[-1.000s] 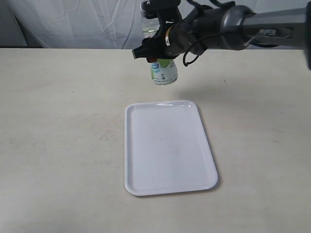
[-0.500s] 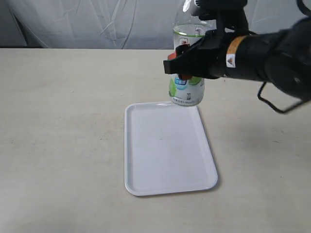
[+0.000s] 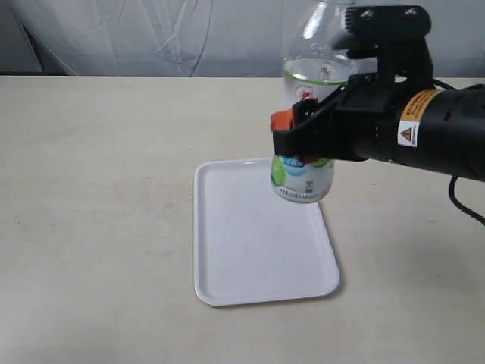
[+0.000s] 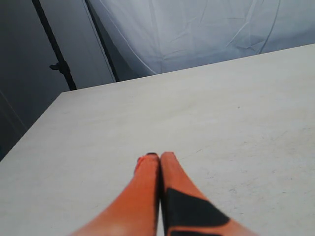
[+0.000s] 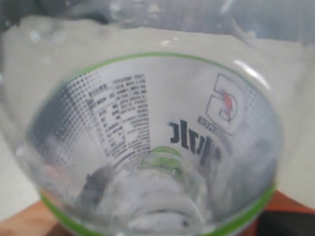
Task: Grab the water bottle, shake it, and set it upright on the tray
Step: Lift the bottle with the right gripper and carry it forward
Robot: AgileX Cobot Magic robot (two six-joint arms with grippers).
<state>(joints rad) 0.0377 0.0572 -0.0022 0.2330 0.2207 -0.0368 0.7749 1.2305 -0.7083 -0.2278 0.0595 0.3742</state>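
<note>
The water bottle (image 3: 304, 179) hangs upright in my right gripper (image 3: 301, 141), which is shut on its middle with an orange finger (image 3: 283, 120) showing on the left side. The bottle's base is over the far right corner of the white tray (image 3: 250, 258); whether it touches the tray I cannot tell. Its clear upper part runs to the top of the exterior view and the cap is not visible. The bottle (image 5: 147, 142) fills the right wrist view, seen through its clear wall. My left gripper (image 4: 160, 158) is shut and empty over bare table.
The beige table (image 3: 91, 189) spreads round the tray. A white cloth backdrop (image 3: 151, 34) hangs behind the far edge. In the left wrist view a dark stand (image 4: 59, 64) rises beyond the table's edge.
My right arm has carried the bottle nearer and rightward, from beyond the tray's far edge to over its far right corner, and higher. The tray has not moved.
</note>
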